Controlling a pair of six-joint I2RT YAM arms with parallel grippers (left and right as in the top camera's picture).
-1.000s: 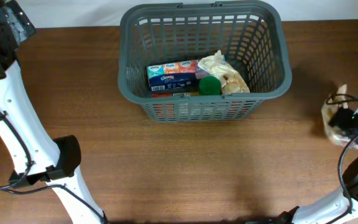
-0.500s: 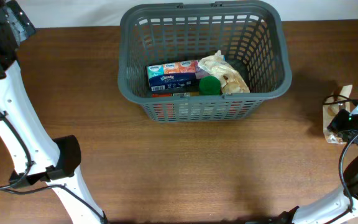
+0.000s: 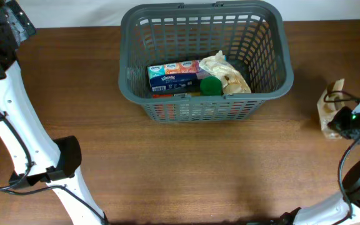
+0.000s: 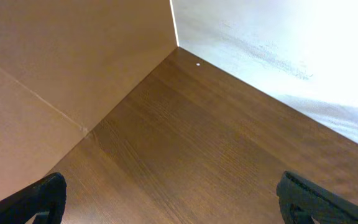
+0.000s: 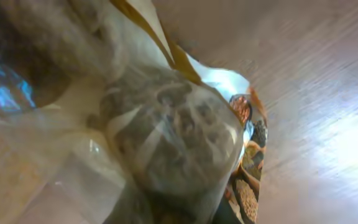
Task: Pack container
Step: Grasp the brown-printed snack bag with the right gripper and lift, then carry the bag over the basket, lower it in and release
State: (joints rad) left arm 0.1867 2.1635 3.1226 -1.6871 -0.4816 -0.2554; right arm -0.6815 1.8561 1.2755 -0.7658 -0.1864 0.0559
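Observation:
The container (image 3: 199, 111), a large dark grey lattice basket, stands at the back middle of the table. Inside it lie a tissue pack (image 3: 174, 75), a green round item (image 3: 211, 85) and a crinkled pale bag (image 3: 227, 74). At the far right edge my right gripper (image 3: 345, 122) is shut on a clear bag of brown food (image 3: 330, 105). That bag (image 5: 166, 137) fills the right wrist view and hides the fingers. My left gripper (image 4: 173, 208) is open over bare wood at the table's far left corner, well away from the basket.
A tan wall panel (image 4: 61, 56) and a white surface (image 4: 303, 43) border the table corner under the left gripper. White arm links and a black joint (image 3: 67, 156) lie along the left side. Brown tabletop (image 3: 205, 169) stretches in front of the basket.
My right gripper has shut on the clear bag. The bag has shifted a little left and towards the back with it. The left arm has not moved.

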